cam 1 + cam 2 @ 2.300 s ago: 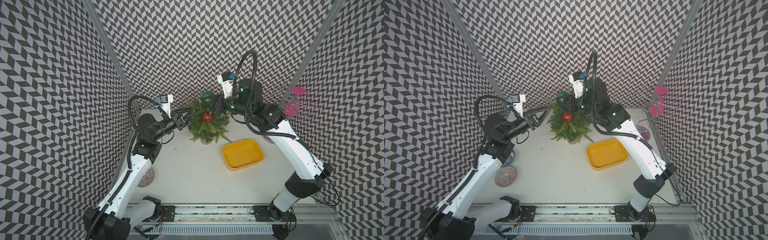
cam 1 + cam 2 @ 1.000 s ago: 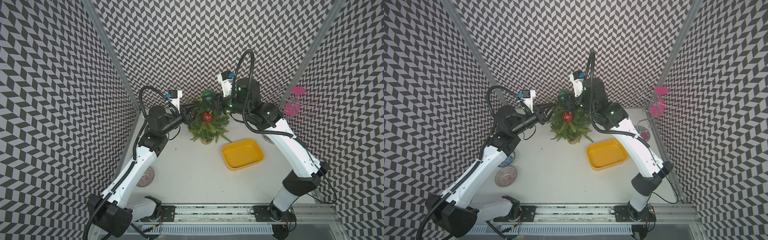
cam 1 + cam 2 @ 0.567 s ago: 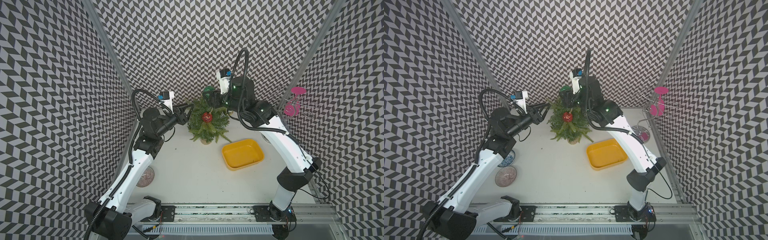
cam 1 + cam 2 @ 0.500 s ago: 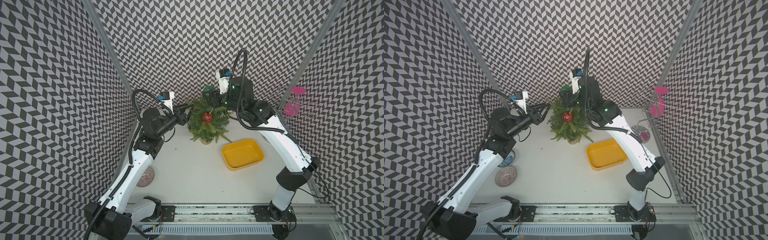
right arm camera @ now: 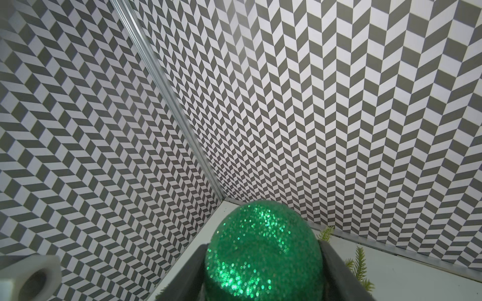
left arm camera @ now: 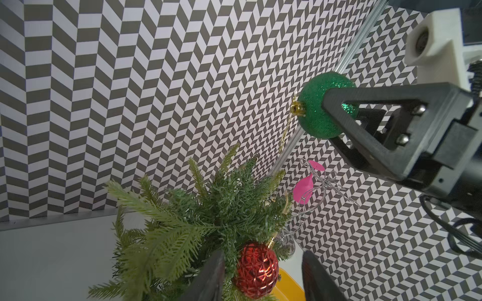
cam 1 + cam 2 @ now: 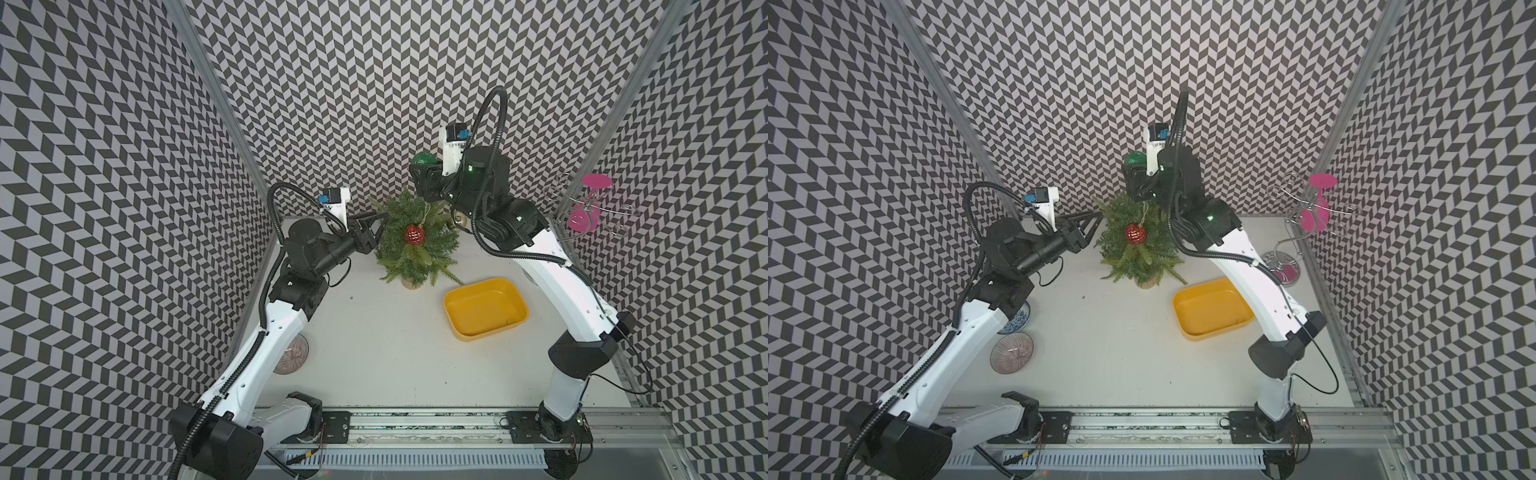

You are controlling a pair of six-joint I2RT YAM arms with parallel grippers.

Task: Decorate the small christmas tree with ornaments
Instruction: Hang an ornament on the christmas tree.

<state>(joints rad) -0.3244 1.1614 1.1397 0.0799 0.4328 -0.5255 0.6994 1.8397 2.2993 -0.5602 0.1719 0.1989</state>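
Right end effector [image 7: 424, 171] clenched on green glittery bauble [image 7: 422, 158] above small christmas tree [image 7: 415, 253]. Left end effector [image 7: 380, 217] released, empty.

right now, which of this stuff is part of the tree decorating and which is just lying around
Job: small christmas tree; red ornament hung on it; green ornament in the right hand.
Lying about: yellow tray; wire rack with pink glasses; glass dish; blue patterned bowl.

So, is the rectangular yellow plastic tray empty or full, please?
Empty: the yellow plastic tray shows only bare floor in both top views.
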